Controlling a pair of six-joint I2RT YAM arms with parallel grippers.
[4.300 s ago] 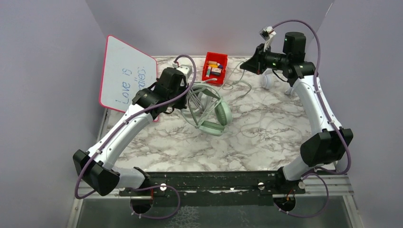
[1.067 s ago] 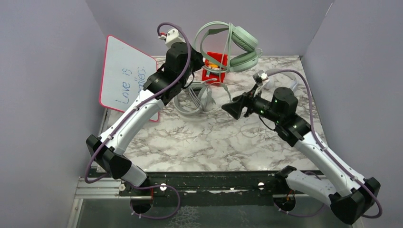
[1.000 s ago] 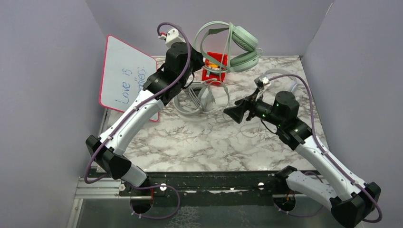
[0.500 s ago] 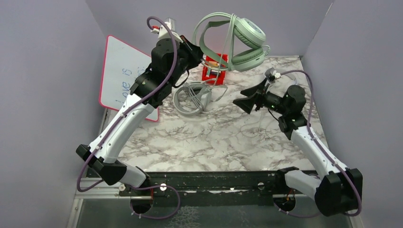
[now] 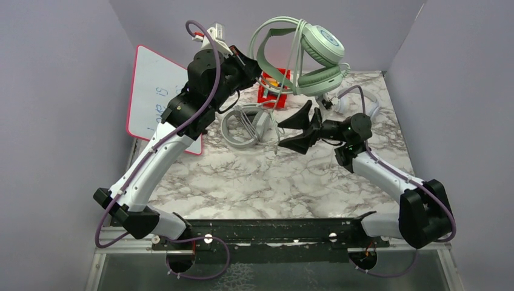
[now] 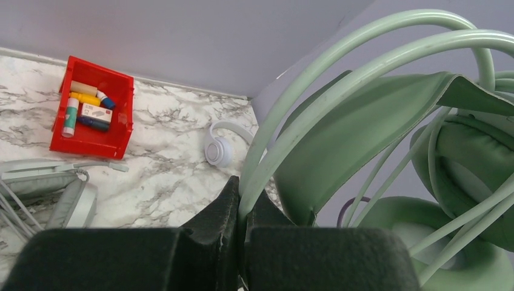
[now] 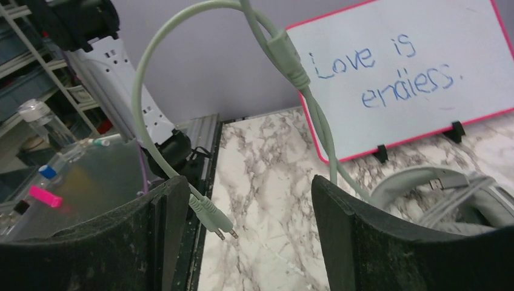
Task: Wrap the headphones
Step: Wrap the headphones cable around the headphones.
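Mint-green headset (image 5: 315, 57) hangs clear of the table in the top view, off the tip of the left gripper (image 5: 245, 60), which is clamped on its headband. The right gripper (image 5: 281, 135) sits lower and just beside it, jaws spread wide and gripping nothing. Below both, the grey-white headset (image 5: 242, 124) lies on the table.

From the left wrist, the fingers (image 6: 224, 212) are pinched shut on the twin hoops of the headband, with the ear cups hanging off to their right. Far beneath them sit a red bin (image 6: 124, 115) and the small white headset (image 6: 219, 145), well apart from the grip.

From the right wrist, the thin cable (image 7: 288, 57) falls from above and loops between the open fingers, its plug (image 7: 213, 220) dangling close to the left one — inside the gap, not touching either. A whiteboard (image 7: 412, 73) stands beyond.

The step in hand looks like catching that loose cable to start winding. It should go best to close on the cord just above the plug rather than on the metal tip. The left grip should be kept steady, and only light tension drawn — a hard pull could twist the hoops out of the pinch.
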